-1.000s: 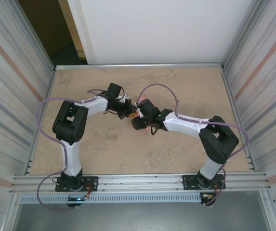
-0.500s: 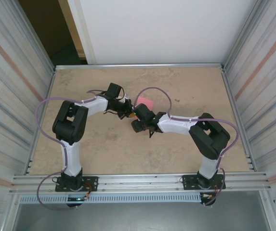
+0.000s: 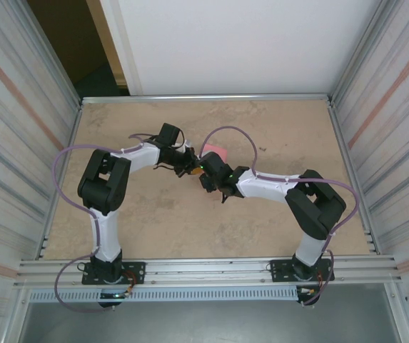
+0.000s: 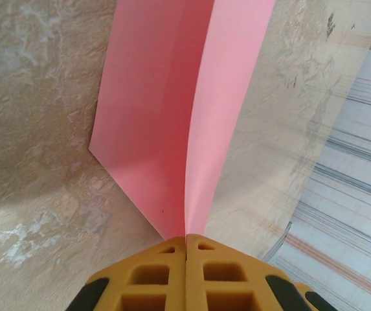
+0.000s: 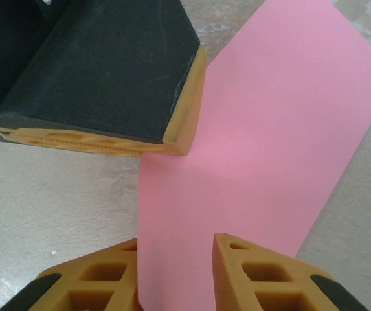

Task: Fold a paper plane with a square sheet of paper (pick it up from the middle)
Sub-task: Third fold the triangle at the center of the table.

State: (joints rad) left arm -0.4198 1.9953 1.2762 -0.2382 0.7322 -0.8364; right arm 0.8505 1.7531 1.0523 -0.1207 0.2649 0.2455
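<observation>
1. The thin, plain pink-red square sheet of paper is sitting a little beyond the middle of the mottled beige bench, between the two arms' tips. It is bending into a shallow V along a line running away from the left arm's pinch, with one half lying nearer the bench surface.
2. The left gripper is pinching the sheet's near edge, its orange jaws pressed flat together with only paper between them.
3. The right gripper is straddling another edge of the same sheet. Its jaws are standing narrowly apart with the paper passing through the gap, not yet clamping it.
4. Judging by this, the first lengthwise centre fold is under way: no sharp crease or pointed nose is showing, so most of the plane is yet to be made.
5. Next, the right jaws are needing to nip the paper squarely. The two halves then need bringing edge to edge and pressing against the bench, without the thin sheet twisting or slipping from the left pinch.
</observation>
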